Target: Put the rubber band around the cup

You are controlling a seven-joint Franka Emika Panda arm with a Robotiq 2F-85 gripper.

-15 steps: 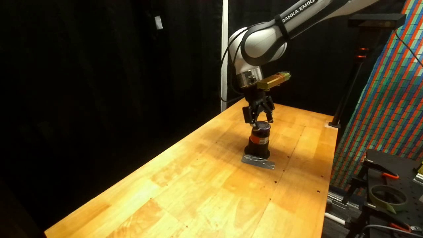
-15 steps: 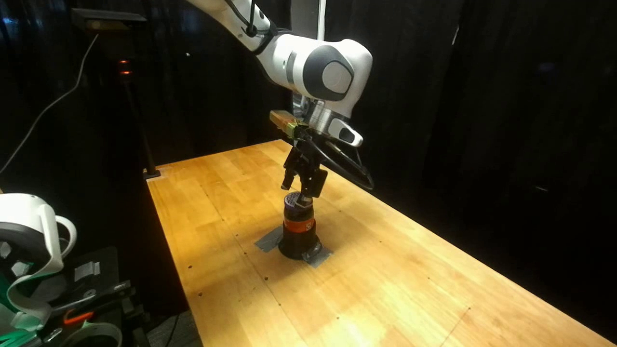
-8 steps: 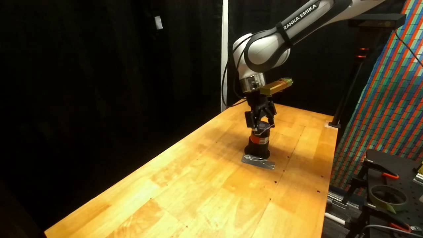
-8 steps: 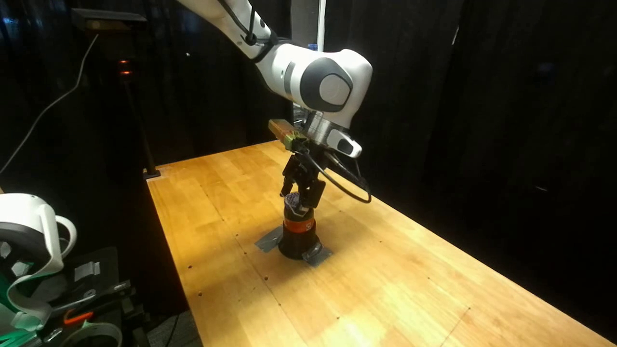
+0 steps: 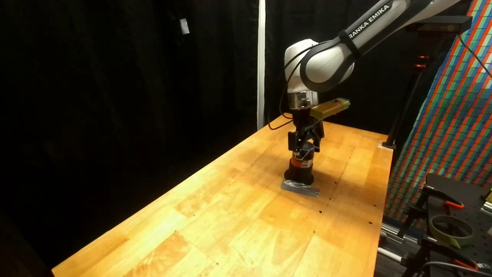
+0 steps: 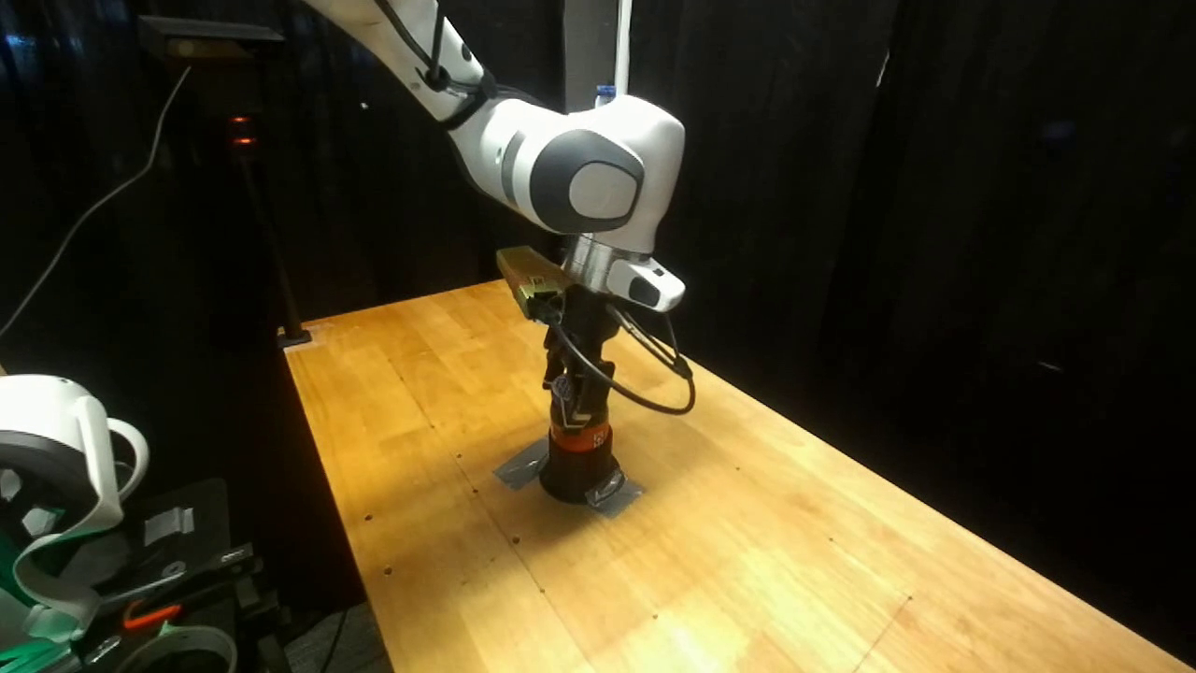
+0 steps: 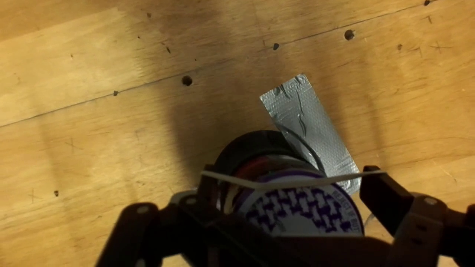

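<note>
The rubber band is strung across the gripper, its fingers parted; they have just sunk beside the top of the upright cup, so looping seems close, though whether the band encircles it I cannot tell; grey tape overlaps the dark base and the worktop; the cup's top edge might snag the band.

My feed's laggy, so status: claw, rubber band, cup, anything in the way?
Claw open, straddling cup near its top. Rubber band stretched across claw; can't tell if around cup. Grey tape at base, below claw.
</note>
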